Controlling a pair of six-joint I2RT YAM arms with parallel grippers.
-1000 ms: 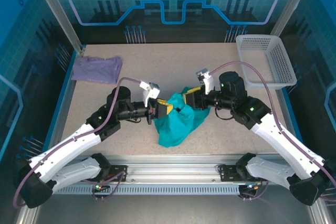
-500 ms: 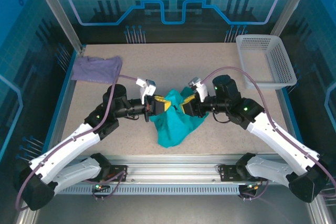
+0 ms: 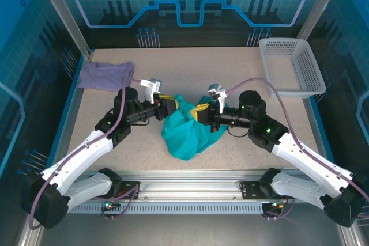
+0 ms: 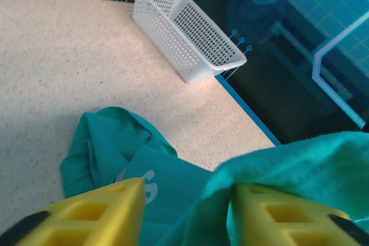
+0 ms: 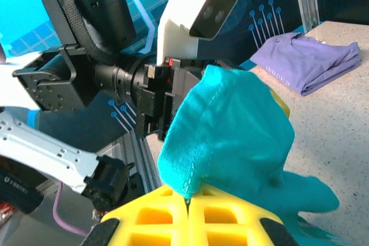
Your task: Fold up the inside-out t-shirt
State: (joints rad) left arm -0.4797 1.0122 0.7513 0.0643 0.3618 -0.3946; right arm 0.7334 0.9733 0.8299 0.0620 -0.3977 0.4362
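Teal cotton t-shirt bunched, lumpy; right hand pinching stitched hem.

The inside-out t-shirt lies in the middle of the table, between the left gripper and the right gripper, with a basket in the far right corner and a folded shirt far left.

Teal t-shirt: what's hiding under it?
Around the teal t-shirt you can see the speckled table. The spot right beneath the bunched cloth is covered, so I cannot tell what is there.
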